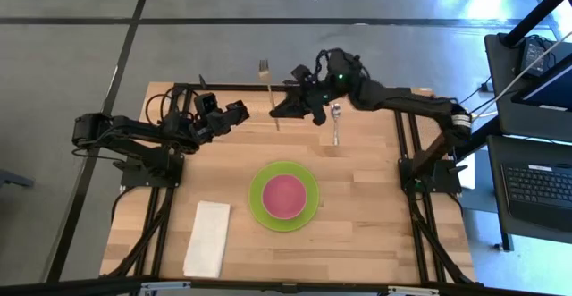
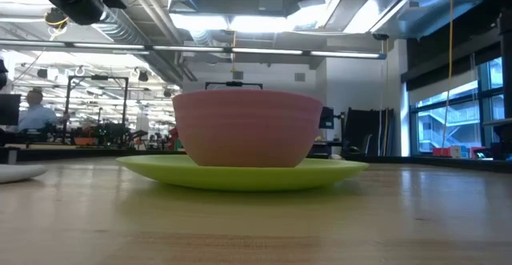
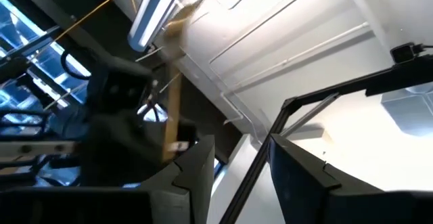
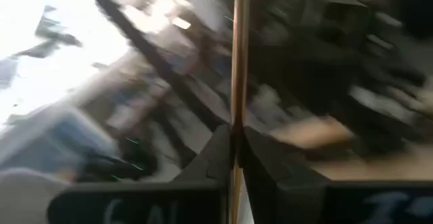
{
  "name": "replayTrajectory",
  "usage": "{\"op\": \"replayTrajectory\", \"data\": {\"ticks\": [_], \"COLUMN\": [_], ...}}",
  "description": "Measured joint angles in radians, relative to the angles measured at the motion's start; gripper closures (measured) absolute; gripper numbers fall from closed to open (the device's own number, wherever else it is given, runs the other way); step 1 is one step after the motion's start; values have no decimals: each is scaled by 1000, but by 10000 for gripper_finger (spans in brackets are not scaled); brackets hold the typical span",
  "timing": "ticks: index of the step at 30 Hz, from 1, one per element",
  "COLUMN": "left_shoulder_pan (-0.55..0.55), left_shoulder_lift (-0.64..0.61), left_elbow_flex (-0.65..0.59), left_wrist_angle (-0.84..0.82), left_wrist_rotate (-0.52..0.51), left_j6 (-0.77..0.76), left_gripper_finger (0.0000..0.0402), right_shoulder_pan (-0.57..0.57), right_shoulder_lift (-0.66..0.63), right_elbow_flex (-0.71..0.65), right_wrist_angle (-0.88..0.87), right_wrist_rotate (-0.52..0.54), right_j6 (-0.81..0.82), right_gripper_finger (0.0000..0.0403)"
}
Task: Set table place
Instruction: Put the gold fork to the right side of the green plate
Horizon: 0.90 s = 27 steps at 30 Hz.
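Note:
The lime-green plate (image 1: 257,198) lies on the table (image 1: 375,233) at its middle, and the pink bowl (image 1: 284,195) stands in it; both also show in the low view (image 2: 240,173) (image 2: 244,129). The silver spoon (image 1: 336,122) lies flat near the far edge. My right gripper (image 1: 286,108) is shut on the slim gold-tipped fork (image 1: 266,80), to the left of the spoon. My left gripper (image 1: 239,111) is open and empty, above the table's far left part, pointing toward the fork. Its fingers (image 3: 193,176) stand apart. My right gripper pinches the fork's thin handle (image 4: 237,82) between its two fingers (image 4: 216,149), on the handle's half away from the tines. The fingers come from the table's right and lie across the handle. The tines (image 1: 264,65) reach out past the table's far edge.
A white folded napkin (image 1: 207,238) lies flat at the near left, with its edge at the low view's left side (image 2: 16,172). Bare wood lies on both sides of the plate. Black frame rails run along the table's left and right sides.

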<state>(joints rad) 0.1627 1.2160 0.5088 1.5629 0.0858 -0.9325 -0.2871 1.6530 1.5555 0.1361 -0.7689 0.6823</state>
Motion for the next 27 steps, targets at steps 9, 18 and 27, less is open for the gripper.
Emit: {"op": "replayTrajectory", "data": {"ticks": [9,18,27], "left_shoulder_pan": [0,-6,-4], "left_shoulder_lift": [-40,-74,-74], "left_elbow_flex": [-1,-1,-1], "left_wrist_angle": [4,3,-6], "left_wrist_rotate": [-19,-21,-49], "left_j6": [-1,0,0], "left_gripper_finger": [269,269,269], "right_shoulder_pan": [3,52,189], "right_shoulder_lift": [-276,-639,-894], "right_elbow_flex": [-30,-383,-960], "right_wrist_angle": [-670,-658,-291], "right_wrist_rotate": [273,502,714], "right_j6": [-283,-1,395], "right_gripper_finger": [379,379,379]}}
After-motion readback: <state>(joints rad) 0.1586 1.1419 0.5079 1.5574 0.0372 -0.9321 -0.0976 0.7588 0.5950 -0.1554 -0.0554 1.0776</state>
